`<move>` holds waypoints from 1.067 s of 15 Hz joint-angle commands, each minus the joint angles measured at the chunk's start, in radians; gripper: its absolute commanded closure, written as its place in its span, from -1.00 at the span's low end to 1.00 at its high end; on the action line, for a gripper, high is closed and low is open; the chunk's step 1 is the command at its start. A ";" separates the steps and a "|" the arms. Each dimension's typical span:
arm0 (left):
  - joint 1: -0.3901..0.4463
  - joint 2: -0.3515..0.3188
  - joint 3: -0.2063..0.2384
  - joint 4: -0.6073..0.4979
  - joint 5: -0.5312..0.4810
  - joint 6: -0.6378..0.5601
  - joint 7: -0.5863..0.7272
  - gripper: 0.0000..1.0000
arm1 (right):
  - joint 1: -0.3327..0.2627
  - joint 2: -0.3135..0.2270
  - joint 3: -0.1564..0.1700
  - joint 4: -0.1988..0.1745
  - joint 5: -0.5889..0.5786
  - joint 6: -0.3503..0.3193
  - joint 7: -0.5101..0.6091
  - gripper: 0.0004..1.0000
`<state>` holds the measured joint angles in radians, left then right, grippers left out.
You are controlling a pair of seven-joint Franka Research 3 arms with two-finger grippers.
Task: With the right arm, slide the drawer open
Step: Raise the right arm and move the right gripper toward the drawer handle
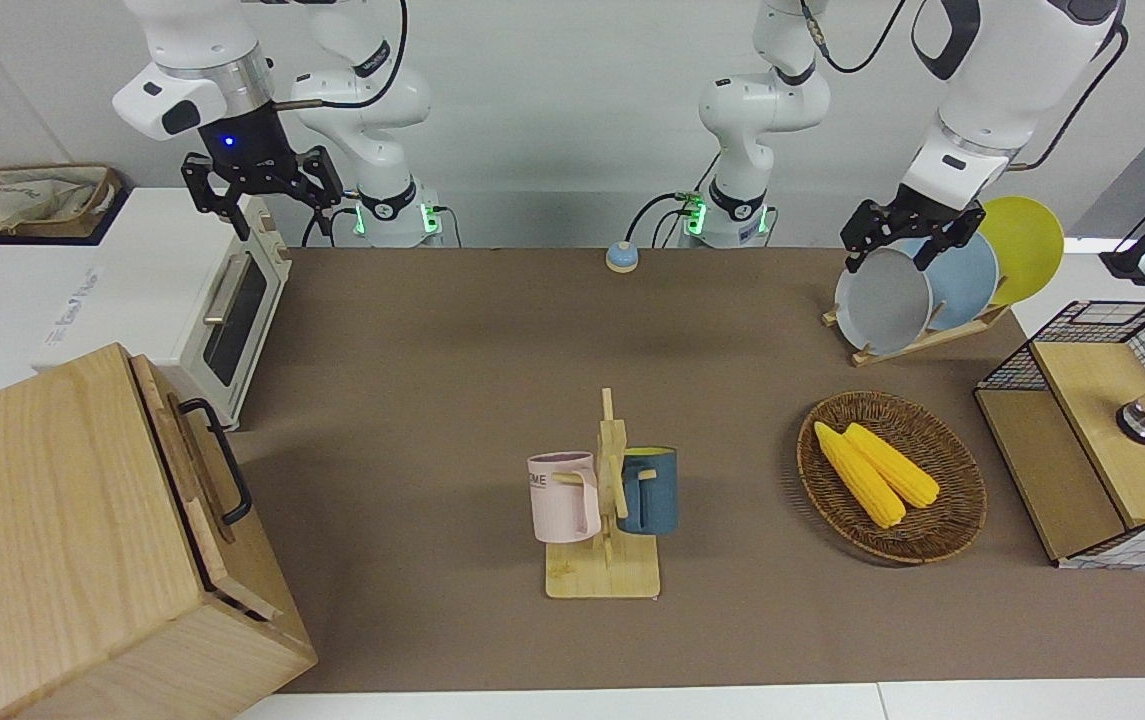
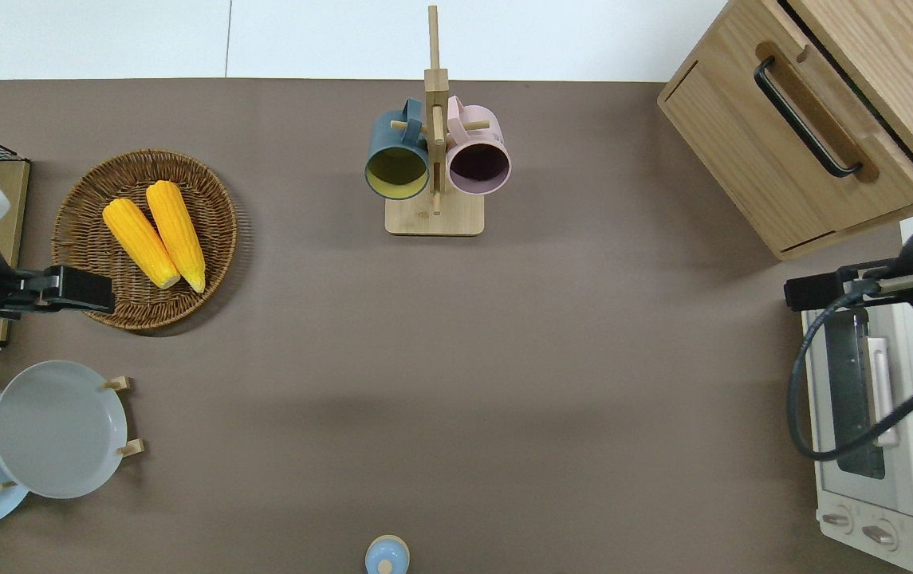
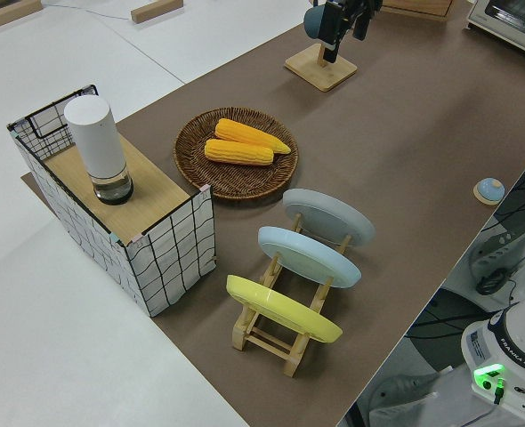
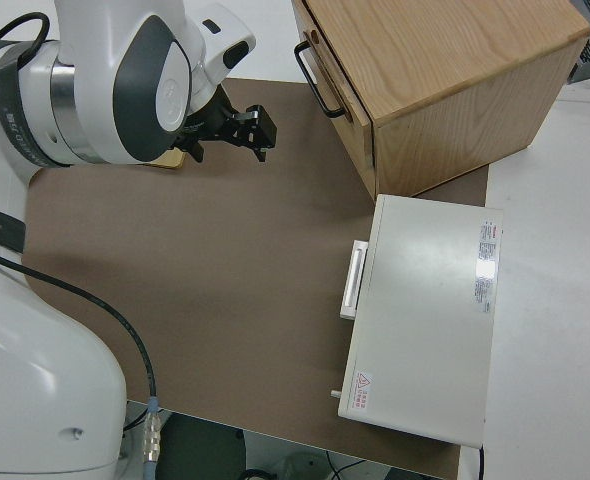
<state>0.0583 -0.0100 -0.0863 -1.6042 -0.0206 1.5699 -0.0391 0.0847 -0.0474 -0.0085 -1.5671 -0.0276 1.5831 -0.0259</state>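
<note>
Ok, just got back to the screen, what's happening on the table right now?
Nothing is being held yet. The right hand is up in the air with its fingers open, over the table in front of the toaster oven next to the big wooden box. The drawer in that box looks shut, and its black bar handle is untouched. The left arm is parked.

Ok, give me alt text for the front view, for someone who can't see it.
The right arm's open pincer hangs over the table in front of the white toaster oven, not yet at the black handle of the wooden drawer, which is shut; the left arm is parked. On the brown table are a mug rack, a basket of corn and a plate rack.
</note>
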 commanded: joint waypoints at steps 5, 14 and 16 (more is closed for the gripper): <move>-0.005 -0.010 0.005 -0.005 0.011 -0.013 0.007 -0.99 | -0.048 0.029 0.044 -0.065 -0.040 0.126 -0.175 -0.97; -0.005 -0.010 0.005 -0.005 0.011 -0.013 0.007 -1.00 | -0.048 0.086 0.047 -0.070 -0.075 0.199 -0.264 -0.97; -0.006 -0.010 0.005 -0.005 0.011 -0.011 0.007 -1.00 | -0.049 0.093 0.057 -0.070 -0.092 0.215 -0.270 -0.97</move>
<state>0.0583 -0.0100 -0.0863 -1.6042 -0.0206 1.5699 -0.0391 0.0579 0.0402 0.0197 -1.6261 -0.0904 1.7581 -0.2641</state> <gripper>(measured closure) 0.000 0.013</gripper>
